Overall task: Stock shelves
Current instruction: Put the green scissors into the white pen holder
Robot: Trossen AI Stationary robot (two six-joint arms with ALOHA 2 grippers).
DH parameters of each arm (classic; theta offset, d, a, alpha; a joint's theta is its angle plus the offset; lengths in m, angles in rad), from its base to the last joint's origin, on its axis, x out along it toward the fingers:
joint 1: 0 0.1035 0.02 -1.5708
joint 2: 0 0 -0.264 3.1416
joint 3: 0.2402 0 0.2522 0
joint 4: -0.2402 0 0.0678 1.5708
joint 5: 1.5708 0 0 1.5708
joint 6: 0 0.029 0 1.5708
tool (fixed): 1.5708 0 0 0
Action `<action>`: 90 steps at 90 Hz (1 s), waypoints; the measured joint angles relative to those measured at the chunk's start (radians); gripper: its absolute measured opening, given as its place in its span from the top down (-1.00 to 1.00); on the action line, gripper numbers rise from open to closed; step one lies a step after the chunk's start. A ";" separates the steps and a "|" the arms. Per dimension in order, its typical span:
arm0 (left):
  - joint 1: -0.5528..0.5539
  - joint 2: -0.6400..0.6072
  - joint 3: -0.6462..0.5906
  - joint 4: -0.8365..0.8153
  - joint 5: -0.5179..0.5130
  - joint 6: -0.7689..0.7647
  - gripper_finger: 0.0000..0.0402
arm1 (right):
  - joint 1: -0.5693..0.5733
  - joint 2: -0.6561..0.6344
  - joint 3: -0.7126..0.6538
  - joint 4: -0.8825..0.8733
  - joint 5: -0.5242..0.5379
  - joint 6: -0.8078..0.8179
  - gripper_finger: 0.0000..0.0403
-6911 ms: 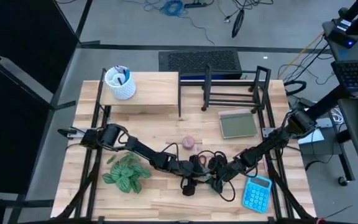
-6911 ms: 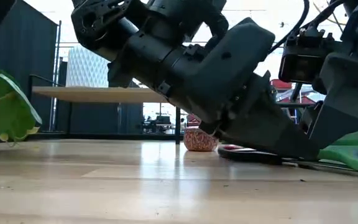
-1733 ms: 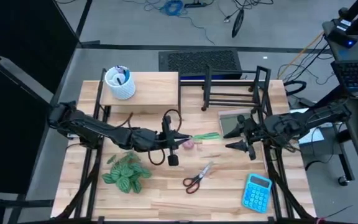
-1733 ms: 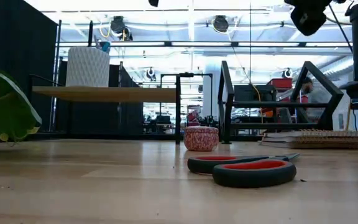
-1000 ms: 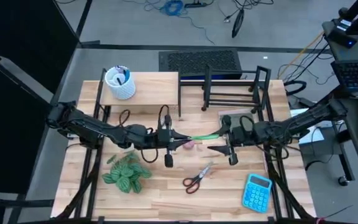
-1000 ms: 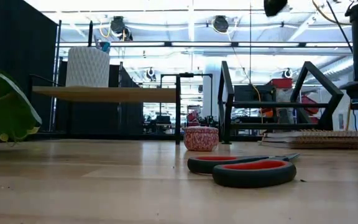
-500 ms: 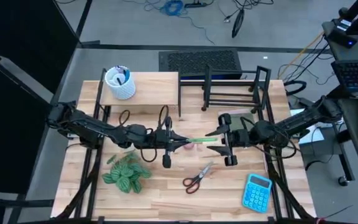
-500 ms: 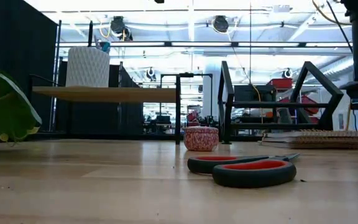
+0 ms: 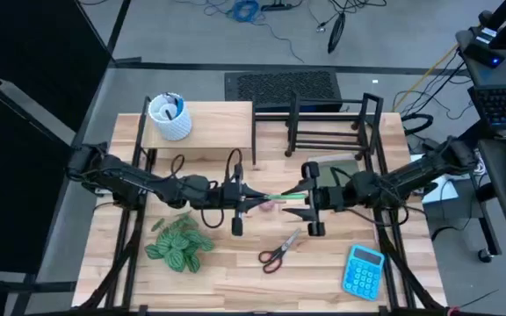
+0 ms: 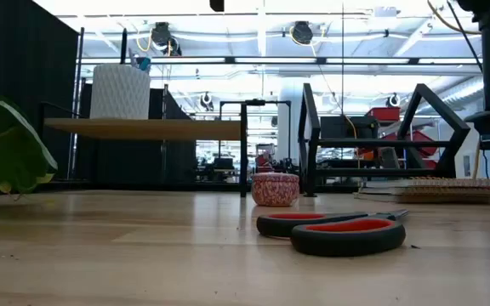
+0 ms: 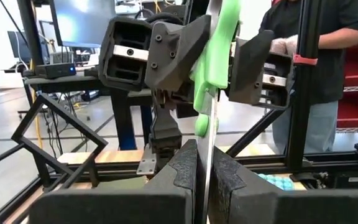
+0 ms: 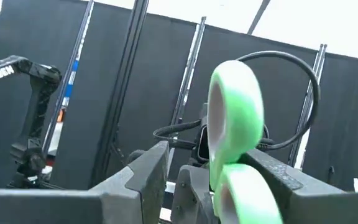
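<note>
Left gripper [image 9: 255, 198] held green scissors [image 9: 286, 196] by blade, fingers closed on it, in front of black wire rack [image 9: 328, 123]. Right gripper [image 9: 307, 197] wide open around green handles. Pale-wood riser shelf [image 9: 207, 132] stood left of rack. Red scissors [image 9: 278, 250] lay nearer table front.

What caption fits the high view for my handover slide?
Left gripper holds green scissors out above the table; open right gripper closes in.
</note>
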State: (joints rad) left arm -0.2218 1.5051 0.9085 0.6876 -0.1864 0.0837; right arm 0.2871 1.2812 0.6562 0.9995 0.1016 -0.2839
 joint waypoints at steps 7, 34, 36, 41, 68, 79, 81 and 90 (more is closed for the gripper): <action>0.000 0.000 0.000 -0.001 0.000 0.000 1.00 | 0.000 0.002 0.006 -0.008 0.001 0.006 0.35; -0.002 0.001 0.000 -0.006 0.005 0.000 1.00 | -0.001 -0.018 0.007 -0.063 0.014 -0.028 0.93; -0.002 0.001 0.000 -0.008 0.005 0.000 1.00 | -0.001 -0.018 0.006 -0.063 0.015 -0.024 0.92; -0.002 0.001 0.000 -0.025 0.006 0.000 1.00 | -0.001 -0.018 0.006 -0.068 0.025 0.001 0.92; 0.004 0.001 0.000 -0.191 -0.033 -0.050 1.00 | -0.041 -0.024 0.006 -0.201 0.029 0.149 0.93; 0.019 0.001 0.002 -0.259 -0.044 -0.108 0.97 | -0.056 -0.024 0.006 -0.247 0.037 0.183 0.93; 0.021 0.001 0.002 -0.270 -0.044 -0.118 0.95 | -0.059 -0.026 0.006 -0.255 0.037 0.189 0.93; 0.027 0.001 0.002 -0.290 -0.048 -0.131 0.80 | -0.068 -0.032 0.007 -0.296 0.035 0.217 0.93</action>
State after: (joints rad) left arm -0.1944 1.5059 0.9108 0.3976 -0.2340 -0.0471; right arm 0.2187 1.2496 0.6633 0.7036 0.1361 -0.0667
